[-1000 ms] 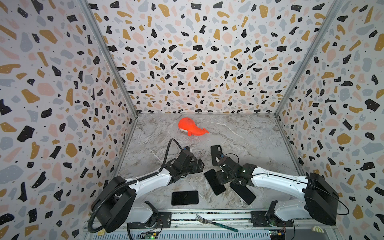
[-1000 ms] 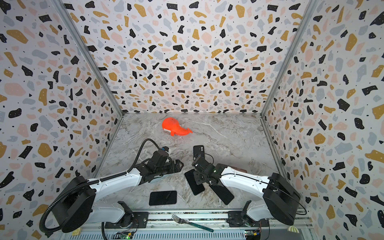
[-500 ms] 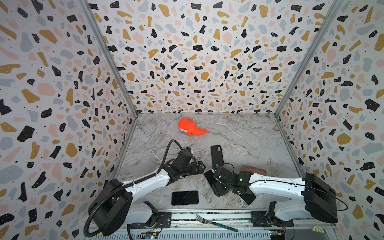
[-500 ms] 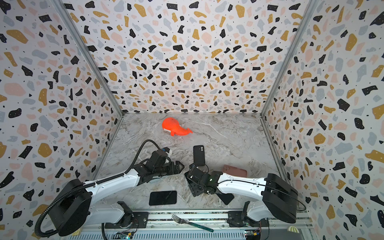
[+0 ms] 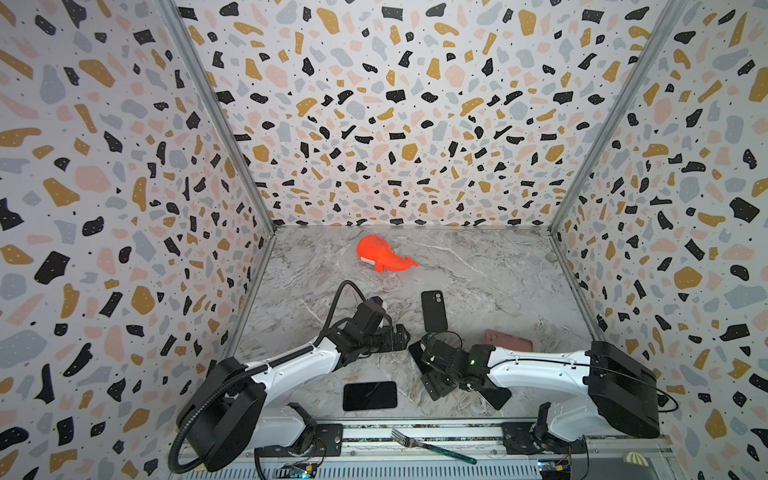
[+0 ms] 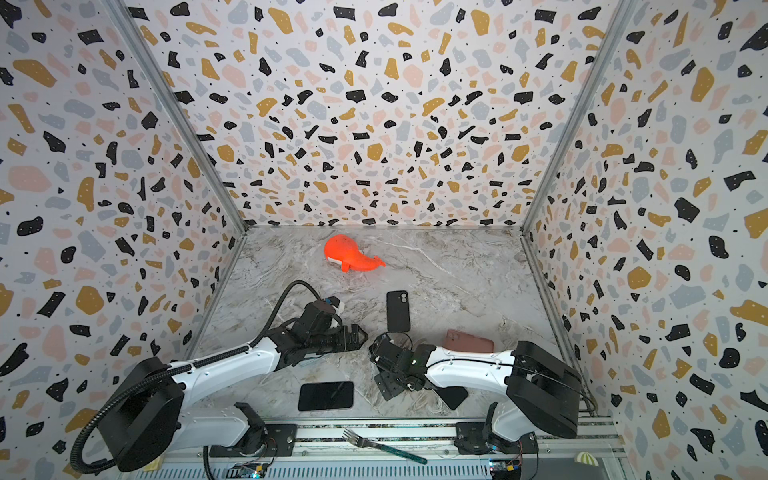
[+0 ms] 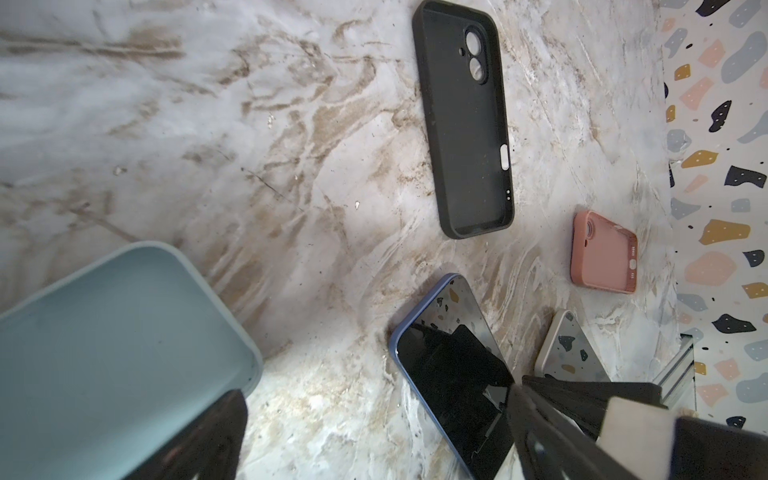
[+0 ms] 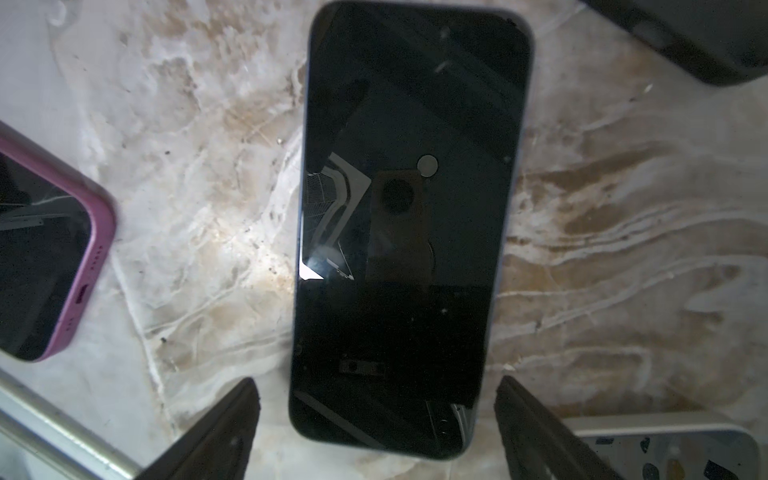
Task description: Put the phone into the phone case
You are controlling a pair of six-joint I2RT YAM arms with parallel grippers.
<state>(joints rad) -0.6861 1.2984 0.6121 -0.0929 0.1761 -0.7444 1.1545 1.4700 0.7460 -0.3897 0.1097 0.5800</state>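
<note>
- Phone (image 8: 407, 232): blue-edged, screen up, flat on the worktop (image 5: 498, 270). It lies close to the front edge, about midway along it, and is not in any case.
- Right gripper (image 8: 374, 382): directly over the phone's near end. The jaws are spread wide, one finger on each side, with marble showing in both gaps. Nothing is grasped.
- Black case (image 5: 434, 311): empty, open side up, just beyond the phone toward the middle of the worktop. It is not touching the phone.
- Teal case (image 7: 116, 353): looks empty and open side up. It sits left of the phone under my left arm and barely shows in the top views.
- Left gripper (image 7: 374, 390): jaws released and wide, low over the worktop between the teal case and the phone, holding nothing. One finger overlaps the teal case's corner in the wrist view; I cannot tell whether they touch.
- Pink case (image 5: 509, 340): empty, on the right side about midway back, about a phone-length from the phone.
- Other handsets: a bare phone (image 8: 37, 266) with a purple rim lies by the front edge toward the left. A silver-edged phone (image 7: 569, 353) lies just beside the phone, under my right arm.
- Progress, my reading: early. There is no grasp on the phone and nothing has been inserted.
- Left to do: close on the phone, lift it, line it up over a case and press it in. I cannot tell from here which case fits.
</note>
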